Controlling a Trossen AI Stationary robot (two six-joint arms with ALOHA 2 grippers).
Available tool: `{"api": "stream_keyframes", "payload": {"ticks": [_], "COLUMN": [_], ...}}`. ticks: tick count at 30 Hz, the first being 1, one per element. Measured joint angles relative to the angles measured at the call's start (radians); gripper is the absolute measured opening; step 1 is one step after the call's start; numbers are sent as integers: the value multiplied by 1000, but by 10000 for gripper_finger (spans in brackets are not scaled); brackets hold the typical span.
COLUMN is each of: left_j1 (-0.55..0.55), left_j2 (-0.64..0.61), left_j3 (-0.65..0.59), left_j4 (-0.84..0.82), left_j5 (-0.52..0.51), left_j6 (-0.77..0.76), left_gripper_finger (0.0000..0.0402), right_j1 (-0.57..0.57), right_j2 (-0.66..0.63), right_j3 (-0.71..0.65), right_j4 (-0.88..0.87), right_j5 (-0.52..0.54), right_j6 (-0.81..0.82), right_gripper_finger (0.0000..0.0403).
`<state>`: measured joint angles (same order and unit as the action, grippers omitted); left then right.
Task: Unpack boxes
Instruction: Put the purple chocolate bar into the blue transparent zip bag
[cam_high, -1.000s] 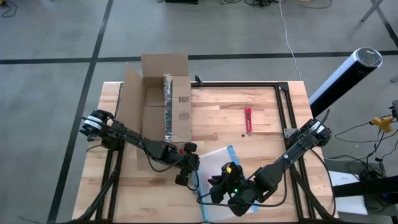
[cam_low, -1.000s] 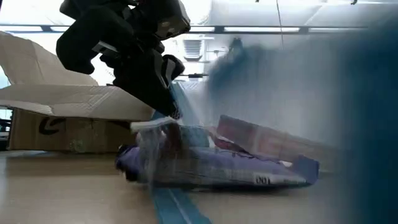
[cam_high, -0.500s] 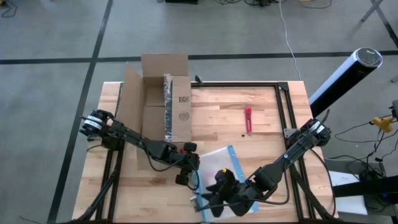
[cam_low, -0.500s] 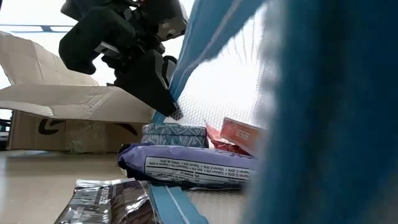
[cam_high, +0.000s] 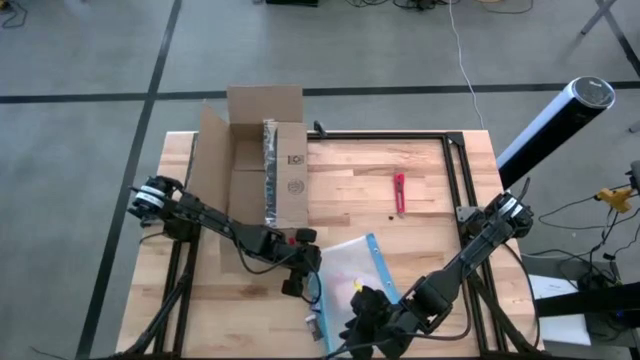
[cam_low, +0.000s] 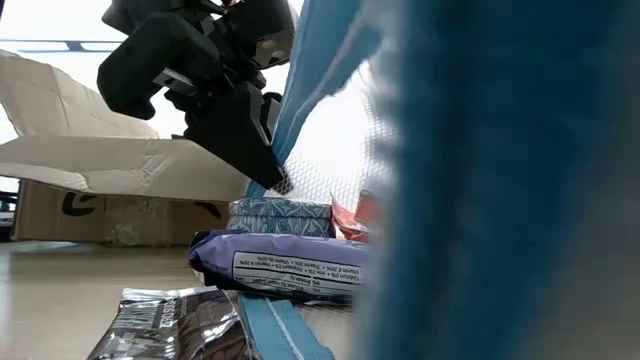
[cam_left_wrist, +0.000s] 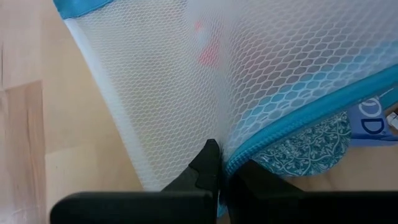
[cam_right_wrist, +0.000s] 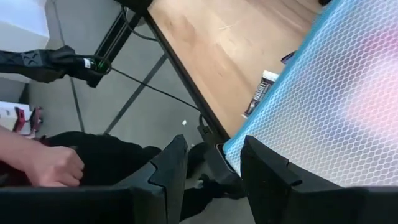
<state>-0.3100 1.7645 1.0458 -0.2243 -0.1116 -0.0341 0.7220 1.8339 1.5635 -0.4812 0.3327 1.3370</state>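
- Box (cam_high: 262, 165): far-left of table, flaps open, black printed marks on side flap.
- Left gripper (cam_high: 303, 278): jaws pinched on mesh pouch's (cam_high: 352, 272) blue edge.
- Snack packs (cam_low: 285, 262) lie inside pouch; text too small to read.
- Right gripper (cam_high: 362, 312): near edge of table, fingers parted w/ pouch corner between.
- Red tool (cam_high: 399, 192): mid-table.
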Motion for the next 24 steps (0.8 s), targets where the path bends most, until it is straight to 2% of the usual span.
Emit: {"api": "stream_keyframes", "payload": {"ticks": [4,9,14,18,24], "left_j1": [4,5,8,14,20], "left_j2": [0,0,0,0,0], "left_j3": [0,0,1,1,1], "left_j4": [-5,-13,-18,-20,-22], "left_j5": [8,16,18,23,24], "left_j6": [0,1,1,-2,-11], "left_gripper_finger": [0,0,0,0,0], "right_j1": [-6,-10,0,11,34], "right_j2": [-8,-5,57,118,202], "right_j3": [1,91,176,214,294], "right_j4": [-4,-151,-368,-358,-354], "right_j5": [0,-13,-171,-256,-261], "right_j6": [-29,-110,-189,-257,-340], "right_gripper_finger": [119,106,91,81,77]}}
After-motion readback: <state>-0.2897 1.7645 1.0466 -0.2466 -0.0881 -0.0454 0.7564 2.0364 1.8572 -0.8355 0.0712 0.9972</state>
